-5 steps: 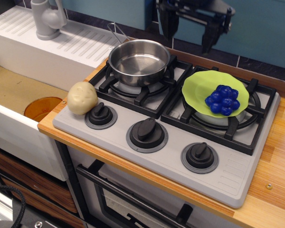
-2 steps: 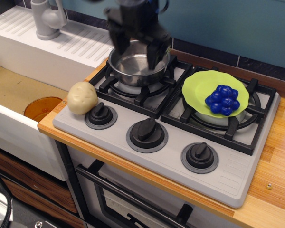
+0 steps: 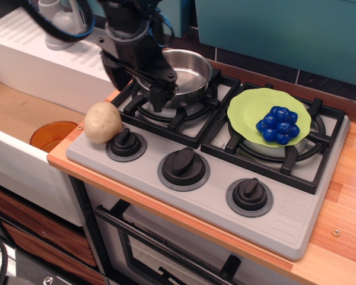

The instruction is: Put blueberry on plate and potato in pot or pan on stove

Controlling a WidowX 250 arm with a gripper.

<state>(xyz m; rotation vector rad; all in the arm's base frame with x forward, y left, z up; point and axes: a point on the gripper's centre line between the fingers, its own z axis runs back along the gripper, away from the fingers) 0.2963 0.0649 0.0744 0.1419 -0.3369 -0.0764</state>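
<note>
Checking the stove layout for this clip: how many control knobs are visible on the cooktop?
3, in a row along the front: left knob beside the potato, middle knob, right knob. None appears hidden.

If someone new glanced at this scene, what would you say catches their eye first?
Probably the glossy blueberry cluster on the lime-green plate, which sits on the stove's right burner. Next, the robot's black hand hanging open above the left burner, beside the steel pot. The pale potato rests at the stove's front-left corner, by the leftmost knob.
</note>
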